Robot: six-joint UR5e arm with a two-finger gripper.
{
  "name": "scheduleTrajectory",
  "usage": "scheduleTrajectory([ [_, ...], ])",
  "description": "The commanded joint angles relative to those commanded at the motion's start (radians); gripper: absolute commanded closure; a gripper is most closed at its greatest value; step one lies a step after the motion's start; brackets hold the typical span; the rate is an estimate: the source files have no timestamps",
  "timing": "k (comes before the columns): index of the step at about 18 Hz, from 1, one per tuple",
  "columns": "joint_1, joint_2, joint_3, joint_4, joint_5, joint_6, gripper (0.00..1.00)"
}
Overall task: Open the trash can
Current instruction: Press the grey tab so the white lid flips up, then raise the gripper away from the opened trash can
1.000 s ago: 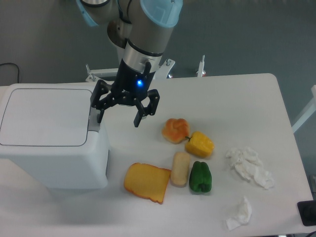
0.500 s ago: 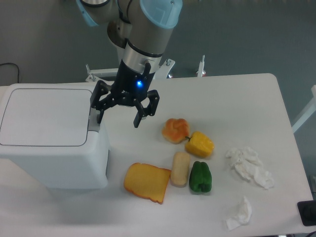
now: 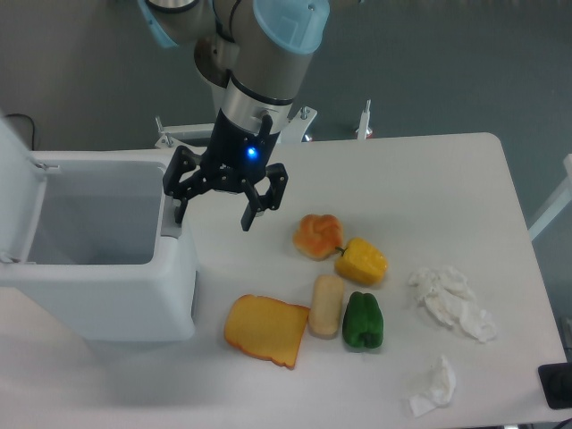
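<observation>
Gleaming white table, grey floor

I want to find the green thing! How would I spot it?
Start at the big white plastic trash can standing open on the left. Go right past the flat orange toast slice and pale bread roll. The shiny green bell pepper is next, the only green item.

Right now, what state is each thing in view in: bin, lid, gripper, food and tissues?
trash can: open, inside looks empty.
lid: swung up at the far left side.
gripper: open, holding nothing, one finger at the bin's right edge.
bread slice: lying flat.
bread roll: lying beside the slice.
green pepper: on its side.
yellow pepper: on its side.
orange bun: resting on the table.
tissues: crumpled.
</observation>
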Motion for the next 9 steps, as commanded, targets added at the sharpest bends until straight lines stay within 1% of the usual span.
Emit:
scheduleTrajectory([
  [9,0.002,0.002,0.020,0.002,0.000,0.006,0.00],
])
